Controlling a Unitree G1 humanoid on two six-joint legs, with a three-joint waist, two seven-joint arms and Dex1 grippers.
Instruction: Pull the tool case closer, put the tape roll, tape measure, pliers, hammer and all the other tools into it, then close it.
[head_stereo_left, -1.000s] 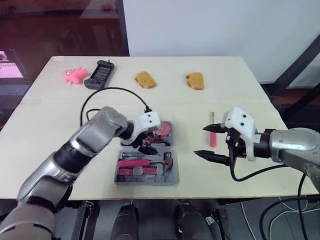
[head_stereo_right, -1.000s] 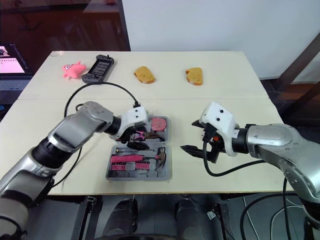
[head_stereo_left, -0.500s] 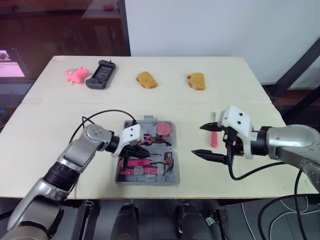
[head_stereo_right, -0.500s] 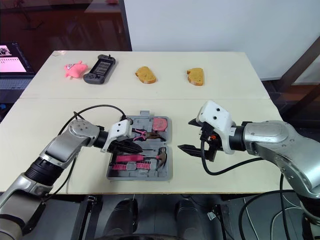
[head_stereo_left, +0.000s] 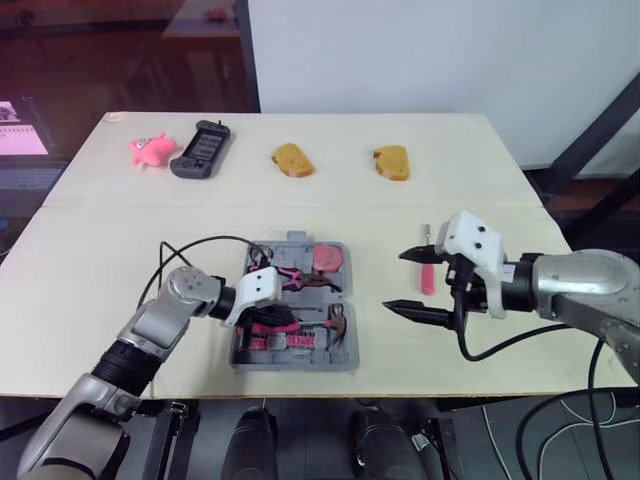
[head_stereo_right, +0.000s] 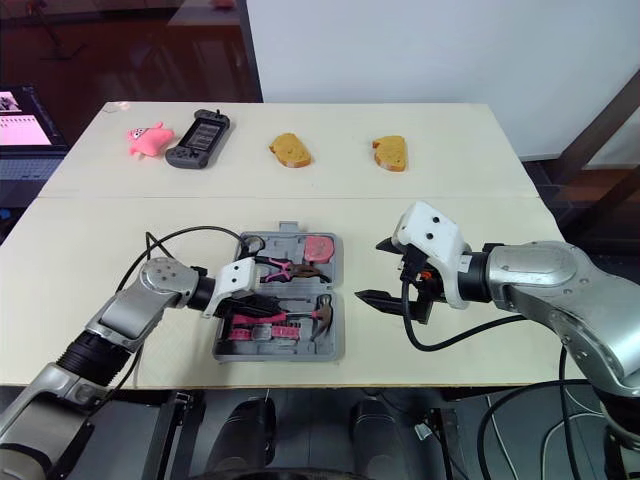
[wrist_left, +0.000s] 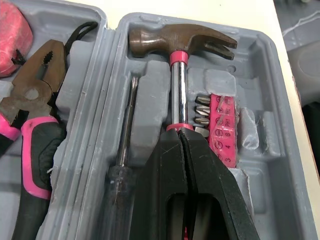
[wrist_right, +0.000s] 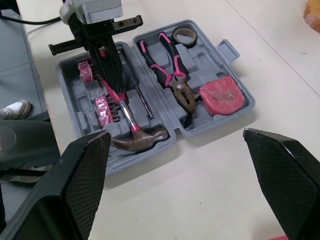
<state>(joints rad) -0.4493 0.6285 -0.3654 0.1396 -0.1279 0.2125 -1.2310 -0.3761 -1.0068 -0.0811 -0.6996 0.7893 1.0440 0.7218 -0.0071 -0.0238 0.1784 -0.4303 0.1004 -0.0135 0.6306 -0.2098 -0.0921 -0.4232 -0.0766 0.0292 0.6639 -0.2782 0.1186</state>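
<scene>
Left wrist view: the left gripper (wrist_left: 181, 131) has its fingers pressed together and grasps nothing; its tips sit on the chrome shaft of the brown-headed hammer (wrist_left: 179, 85). The hammer lies in the near half of the open grey plastic tool case (head_stereo_left: 295, 364), at lower centre of the left eye frame. One second ago this gripper worked higher in the frame, over the pink-handled pliers (wrist_left: 35, 92); these now lie seated beside the pink tape measure (head_stereo_left: 325, 258) and the tape roll (wrist_right: 184, 35). The pliers step appears complete. The right gripper (head_stereo_left: 396, 280) stays wide open and empty at centre right. A pink-handled tool (head_stereo_left: 427, 277) lies on the table beside it, so closing looks premature
</scene>
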